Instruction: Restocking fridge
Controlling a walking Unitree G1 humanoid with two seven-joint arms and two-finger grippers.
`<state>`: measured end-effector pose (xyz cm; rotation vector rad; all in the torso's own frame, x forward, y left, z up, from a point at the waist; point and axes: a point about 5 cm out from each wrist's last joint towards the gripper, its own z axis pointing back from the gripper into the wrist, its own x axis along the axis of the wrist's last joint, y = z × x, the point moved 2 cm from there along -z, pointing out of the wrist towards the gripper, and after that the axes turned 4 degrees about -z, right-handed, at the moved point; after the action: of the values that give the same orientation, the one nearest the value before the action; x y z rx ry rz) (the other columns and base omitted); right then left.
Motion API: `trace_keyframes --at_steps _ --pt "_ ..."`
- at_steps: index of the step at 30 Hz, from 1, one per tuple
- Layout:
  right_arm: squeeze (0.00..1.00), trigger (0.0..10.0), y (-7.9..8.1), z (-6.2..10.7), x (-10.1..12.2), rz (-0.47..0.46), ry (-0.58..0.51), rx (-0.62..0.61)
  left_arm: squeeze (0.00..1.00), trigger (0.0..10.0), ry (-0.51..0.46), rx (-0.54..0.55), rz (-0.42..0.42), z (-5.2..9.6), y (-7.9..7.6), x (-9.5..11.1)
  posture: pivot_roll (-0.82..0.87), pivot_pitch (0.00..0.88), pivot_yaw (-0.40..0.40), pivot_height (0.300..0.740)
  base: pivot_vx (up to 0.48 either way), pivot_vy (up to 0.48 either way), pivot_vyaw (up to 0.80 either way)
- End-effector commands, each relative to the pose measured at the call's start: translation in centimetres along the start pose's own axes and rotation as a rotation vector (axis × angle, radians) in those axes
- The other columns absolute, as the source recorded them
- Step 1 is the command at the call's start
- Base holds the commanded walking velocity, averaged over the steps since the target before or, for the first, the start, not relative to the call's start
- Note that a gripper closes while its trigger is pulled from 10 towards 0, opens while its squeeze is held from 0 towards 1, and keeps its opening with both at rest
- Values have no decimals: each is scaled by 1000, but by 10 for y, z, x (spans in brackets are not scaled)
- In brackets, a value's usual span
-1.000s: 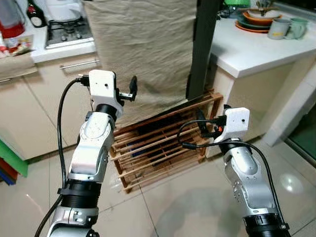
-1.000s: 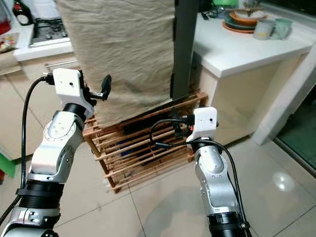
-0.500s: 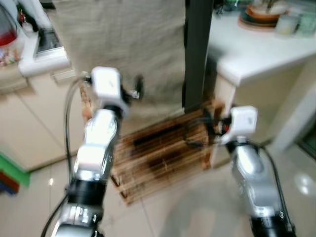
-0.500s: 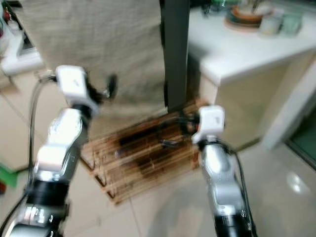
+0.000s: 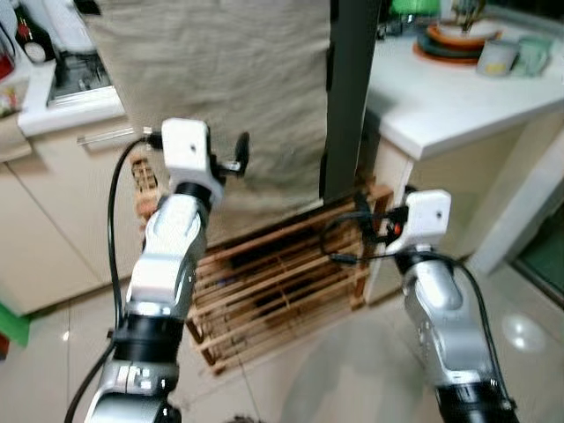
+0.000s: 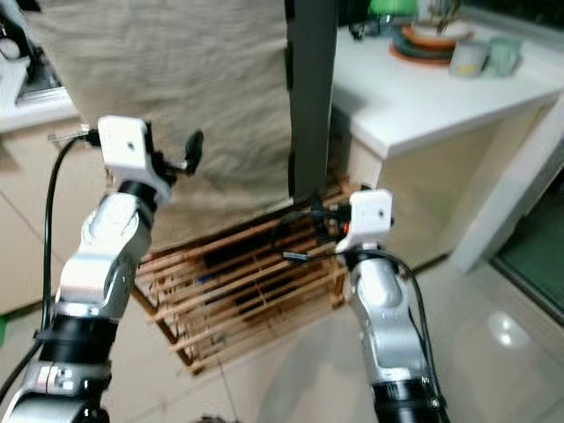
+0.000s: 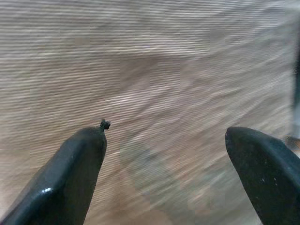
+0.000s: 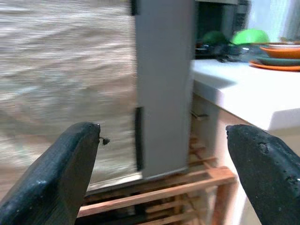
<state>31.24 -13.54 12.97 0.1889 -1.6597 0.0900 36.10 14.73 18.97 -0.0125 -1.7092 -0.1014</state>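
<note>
- Left eye view shows the fridge (image 5: 348, 97), a tall dark grey slab, standing shut straight ahead of me, its front half-hidden behind a hanging beige cloth (image 5: 211, 79).
- Over the last second the whole scene has slid across the picture and blurred midway, so I judge that I have turned or stepped, not that the fridge moved; it now sits further left in my sight.
- My left gripper (image 7: 164, 154) is raised at the cloth, close to it, fingers spread wide and holding nothing.
- My right gripper (image 8: 164, 164) is lower, aimed at the fridge's grey edge, jaws likewise wide and empty.
- A slatted wooden rack (image 5: 273, 273) sits on the tiled floor at the fridge's foot, between my two arms.
- To my right a white counter (image 5: 441, 106) carries stacked plates (image 5: 449, 42) and two mugs (image 5: 511, 55).
- I carry no goods and the door is shut, so restocking has not begun; my guess is that opening the door comes next.
</note>
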Motion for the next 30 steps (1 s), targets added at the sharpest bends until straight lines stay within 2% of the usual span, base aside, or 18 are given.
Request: trace_keyframes --at_steps 1,6,8,9,10,11,13,14,17,19,27,30 --pt "0 10000 0 -1 3 4 -9 1 0 10000 14 29 4 -7 8 1 -83 0 81 740 0 0 0" --pt "0 10000 -1 0 4 7 -11 -2 0 10000 7 15 -13 -6 12 2 -88 0 86 740 0 0 0" --pt "0 10000 -3 1 4 8 -13 -7 0 10000 -14 -25 -12 4 12 2 -89 0 88 740 0 0 0" --pt "0 10000 -3 1 4 8 -13 -7 0 10000 -14 -25 -12 4 12 2 -89 0 88 740 0 0 0" --pt "0 10000 -4 3 4 9 -13 -13 0 10000 -70 -93 41 18 10 7 -87 0 86 740 0 0 0" --pt "0 10000 -4 3 4 9 -13 -13 0 10000 -70 -93 41 18 10 7 -87 0 86 740 0 0 0" --pt "0 10000 -8 4 3 11 -8 -20 0 10000 -145 -207 60 40 0 16 -74 0 74 740 0 214 0" --pt "0 10000 -8 4 3 11 -8 -20 0 10000 -145 -207 60 40 0 16 -74 0 74 740 0 428 0" --pt "0 10000 -8 5 1 16 3 -13 0 10000 -146 -278 93 53 -11 18 -62 0 64 740 -254 410 0" --pt "0 10000 -8 4 1 18 8 -6 0 10000 -142 -306 86 58 -15 17 -56 0 58 740 -298 379 0" --pt "0 10000 -7 1 4 16 1 -2 0 10000 -79 -259 74 56 -8 6 -51 0 46 740 -174 420 0" --pt "0 10000 -8 3 4 14 1 -10 0 10000 -69 -254 83 56 -7 4 -56 0 49 740 0 475 -692"
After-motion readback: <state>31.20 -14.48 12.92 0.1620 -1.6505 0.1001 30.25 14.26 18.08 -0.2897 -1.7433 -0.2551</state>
